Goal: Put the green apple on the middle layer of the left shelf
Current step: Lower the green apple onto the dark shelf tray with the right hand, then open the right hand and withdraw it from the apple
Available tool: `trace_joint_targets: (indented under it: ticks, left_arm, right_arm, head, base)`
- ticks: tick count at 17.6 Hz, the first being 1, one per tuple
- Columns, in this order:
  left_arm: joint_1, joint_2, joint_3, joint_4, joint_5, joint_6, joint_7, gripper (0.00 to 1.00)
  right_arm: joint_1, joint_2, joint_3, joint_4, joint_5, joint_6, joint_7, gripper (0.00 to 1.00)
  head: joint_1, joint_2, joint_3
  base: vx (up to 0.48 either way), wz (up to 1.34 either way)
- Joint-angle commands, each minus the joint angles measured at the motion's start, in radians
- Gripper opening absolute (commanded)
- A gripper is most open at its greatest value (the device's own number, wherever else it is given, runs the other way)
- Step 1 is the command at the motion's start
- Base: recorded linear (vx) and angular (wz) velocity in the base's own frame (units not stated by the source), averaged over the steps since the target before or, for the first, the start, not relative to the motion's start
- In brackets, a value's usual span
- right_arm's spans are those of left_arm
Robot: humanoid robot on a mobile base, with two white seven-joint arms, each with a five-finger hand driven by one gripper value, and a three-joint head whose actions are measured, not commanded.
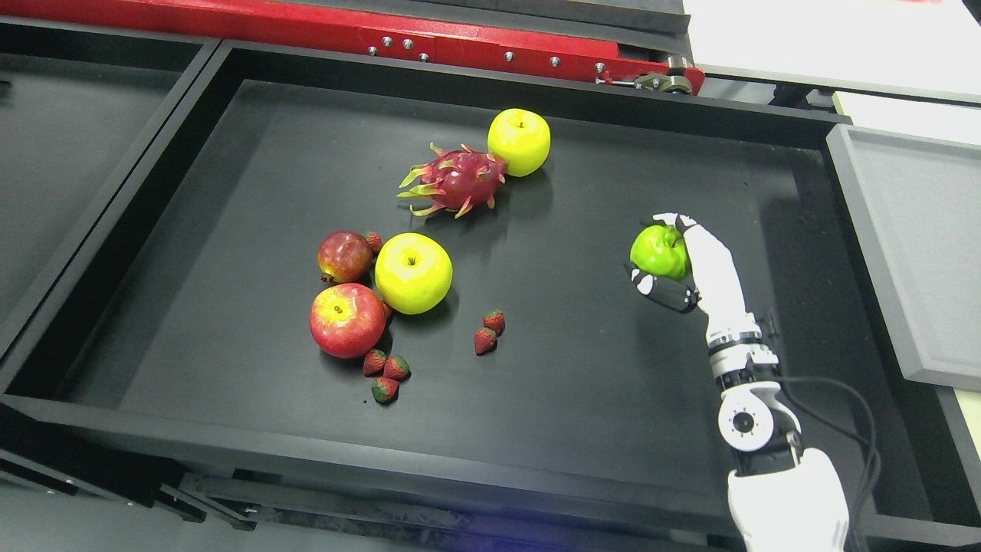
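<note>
Green apple point(659, 251) sits squeezed in my right hand point(693, 268), at three o'clock in the black tray point(230, 322).

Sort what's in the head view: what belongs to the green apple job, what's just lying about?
Job: green apple; right hand, closed around it.

Lying about: two yellow apples; red apple; pomegranate; dragon fruit; strawberries; black tray; grey tray.
</note>
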Motion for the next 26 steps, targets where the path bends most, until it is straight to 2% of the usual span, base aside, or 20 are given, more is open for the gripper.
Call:
trace_joint_targets:
  ticks: [1, 2, 6, 8, 10, 12, 16, 18, 20, 26]
  left_arm:
    - [0.000, 0.017, 0.002, 0.000, 0.000, -0.001, 0.000, 1.00]
    - [0.000, 0.017, 0.002, 0.001, 0.000, -0.001, 0.000, 1.00]
    - [0.000, 0.017, -0.001, 0.001, 0.000, -0.001, 0.000, 1.00]
    - [0.000, 0.017, 0.002, 0.000, 0.000, -0.001, 0.000, 1.00]
    - [0.000, 0.017, 0.002, 0.000, 0.000, -0.001, 0.000, 1.00]
    - [0.000, 0.017, 0.002, 0.000, 0.000, -0.001, 0.000, 1.00]
    - [0.000, 0.017, 0.002, 0.000, 0.000, -0.001, 0.000, 1.00]
    - [0.000, 0.017, 0.002, 0.000, 0.000, -0.001, 0.000, 1.00]
    - [0.000, 0.017, 0.002, 0.000, 0.000, -0.001, 0.000, 1.00]
    - [0.000, 0.017, -0.001, 0.000, 0.000, -0.001, 0.000, 1.00]
  right_arm:
    - [-0.117, -0.004, 0.031, 0.260, -0.014, 0.020, 0.007, 0.45]
    - [-0.117, -0.001, 0.026, 0.260, -0.037, 0.041, 0.007, 0.99]
    - [-0.112, -0.002, 0.005, 0.255, -0.232, 0.042, 0.007, 1.00]
    - [-0.111, 0.001, -0.041, 0.244, -0.271, -0.010, 0.006, 1.00]
    - [-0.079, 0.002, -0.093, 0.188, -0.375, -0.072, 0.003, 1.00]
    - [-0.020, 0.002, -0.107, 0.099, -0.477, -0.077, 0.004, 1.00]
    - [0.111, 0.039, -0.140, -0.025, -0.519, -0.077, 0.003, 1.00]
    - [0.188, 0.090, -0.135, -0.059, -0.531, -0.077, 0.004, 1.00]
    - [0.240, 0.103, -0.130, -0.073, -0.557, -0.072, 0.004, 1.00]
    - [0.254, 0.103, -0.126, -0.075, -0.606, -0.049, 0.003, 1.00]
  head:
    - [0.0000, 0.000, 0.000]
    - [0.0000, 0.000, 0.000]
    - [0.0000, 0.000, 0.000]
    - [0.0000, 0.000, 0.000]
    - [0.0000, 0.000, 0.000]
    - [0.0000, 0.000, 0.000]
    - [0.0000, 0.000, 0.000]
    - [0.0000, 0.000, 0.000]
    - [0.0000, 0.000, 0.000]
    - [0.0000, 0.000, 0.000]
  base:
    - [-0.008, 0.01]
    - [-0.008, 0.01]
    - [0.000, 0.00]
    - [0.000, 0.00]
    - [0.000, 0.00]
    - [0.000, 0.00]
    - [0.000, 0.00]
    - [0.000, 0.00]
    - [0.000, 0.00]
    - [0.000, 0.00]
